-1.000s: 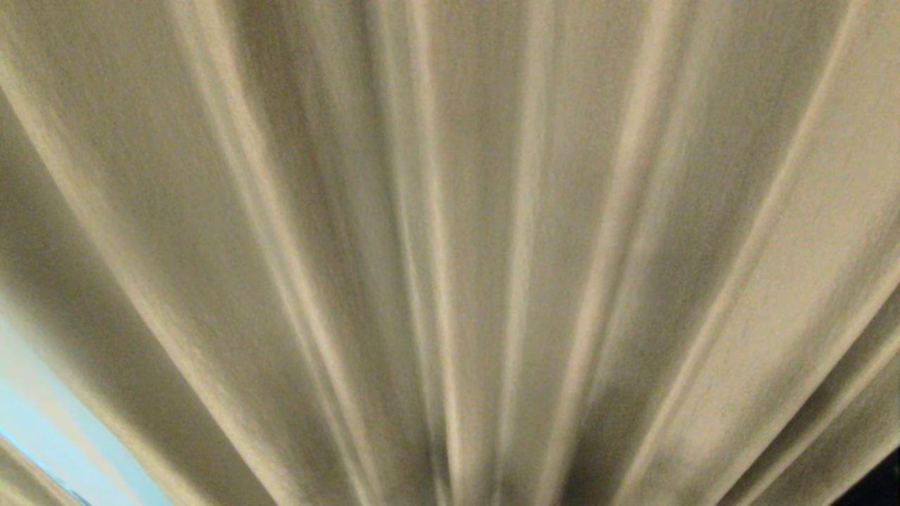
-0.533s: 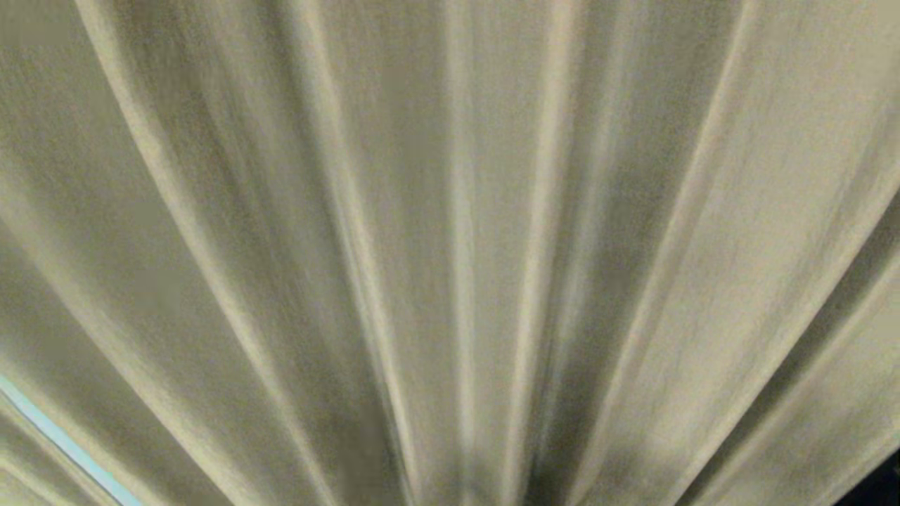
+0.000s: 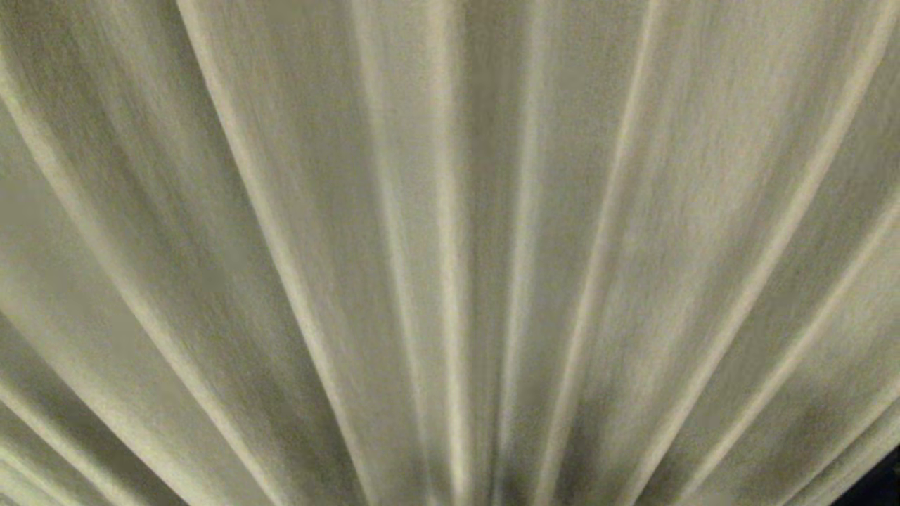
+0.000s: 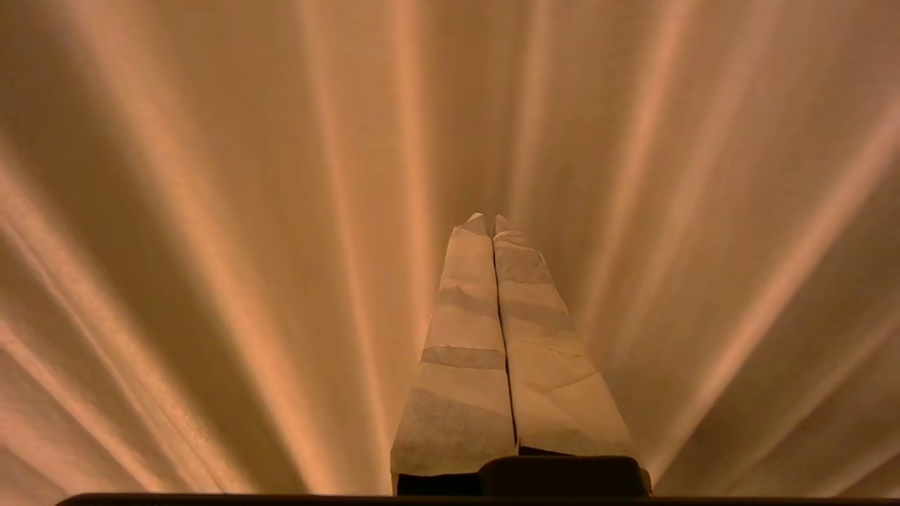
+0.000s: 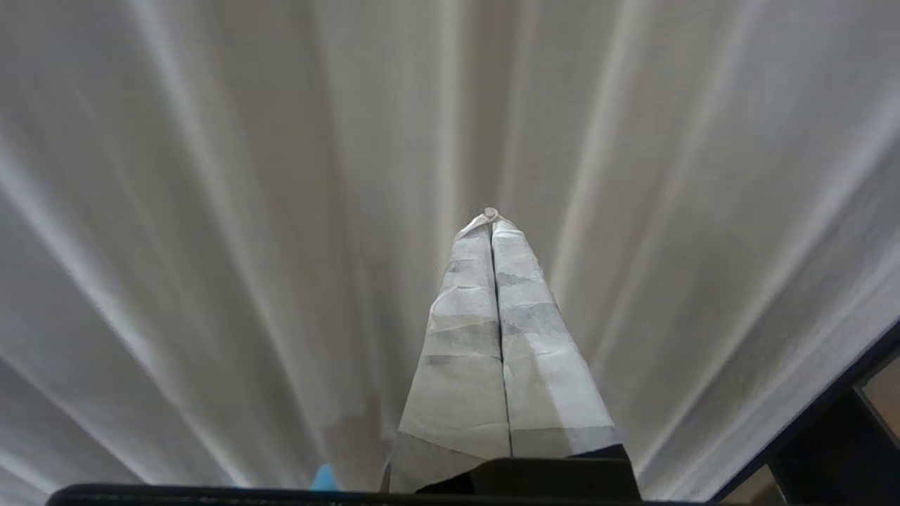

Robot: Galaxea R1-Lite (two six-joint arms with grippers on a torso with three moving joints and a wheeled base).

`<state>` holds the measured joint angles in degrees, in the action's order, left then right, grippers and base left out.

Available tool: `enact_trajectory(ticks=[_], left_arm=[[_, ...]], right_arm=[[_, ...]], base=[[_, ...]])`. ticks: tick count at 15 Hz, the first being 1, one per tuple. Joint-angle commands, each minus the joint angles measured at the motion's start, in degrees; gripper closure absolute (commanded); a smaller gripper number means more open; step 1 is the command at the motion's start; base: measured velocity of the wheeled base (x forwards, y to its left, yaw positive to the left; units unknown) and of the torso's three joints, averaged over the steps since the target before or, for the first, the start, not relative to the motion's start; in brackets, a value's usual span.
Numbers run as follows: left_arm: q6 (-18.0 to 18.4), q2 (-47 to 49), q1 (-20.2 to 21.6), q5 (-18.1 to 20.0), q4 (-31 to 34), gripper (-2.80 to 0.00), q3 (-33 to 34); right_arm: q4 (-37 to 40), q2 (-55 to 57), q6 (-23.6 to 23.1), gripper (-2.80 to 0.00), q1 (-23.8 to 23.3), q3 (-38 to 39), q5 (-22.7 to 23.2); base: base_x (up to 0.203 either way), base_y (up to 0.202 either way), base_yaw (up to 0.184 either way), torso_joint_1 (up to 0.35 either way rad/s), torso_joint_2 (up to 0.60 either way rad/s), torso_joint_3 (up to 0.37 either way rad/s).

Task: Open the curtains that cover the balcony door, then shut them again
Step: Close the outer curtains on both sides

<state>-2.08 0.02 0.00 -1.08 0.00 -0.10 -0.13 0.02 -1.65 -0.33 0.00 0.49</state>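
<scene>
Dark corner (image 3: 879,485) low at right in head view, warm dim light

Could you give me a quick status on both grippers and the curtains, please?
Left gripper shut, empty, facing the folds. Right gripper shut, empty, likewise. Curtains fill the head view, drawn. Dark frame at the right wrist view's edge.

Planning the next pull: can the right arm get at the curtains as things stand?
Probably yes. The right gripper points straight at the curtains, with only pleated fabric ahead of it and nothing between. Its fingers are shut on nothing, so they would have to open before taking a fold.
</scene>
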Motion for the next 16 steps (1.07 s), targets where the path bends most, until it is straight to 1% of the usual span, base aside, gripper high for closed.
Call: enact_trajectory(ticks=[1, 16], left_arm=[[-0.02, -0.02, 0.00, -0.06, 0.00, 0.00, 0.01], [-0.29, -0.02, 0.00, -0.15, 0.00, 0.00, 0.01]], right_arm=[[-0.04, -0.02, -0.02, 0.00, -0.02, 0.00, 0.04], [-0.04, -0.02, -0.02, 0.00, -0.02, 0.00, 0.04]], base=[[0.000, 0.000, 0.000, 0.000, 0.00, 0.000], [0.000, 0.000, 0.000, 0.000, 0.00, 0.000]])
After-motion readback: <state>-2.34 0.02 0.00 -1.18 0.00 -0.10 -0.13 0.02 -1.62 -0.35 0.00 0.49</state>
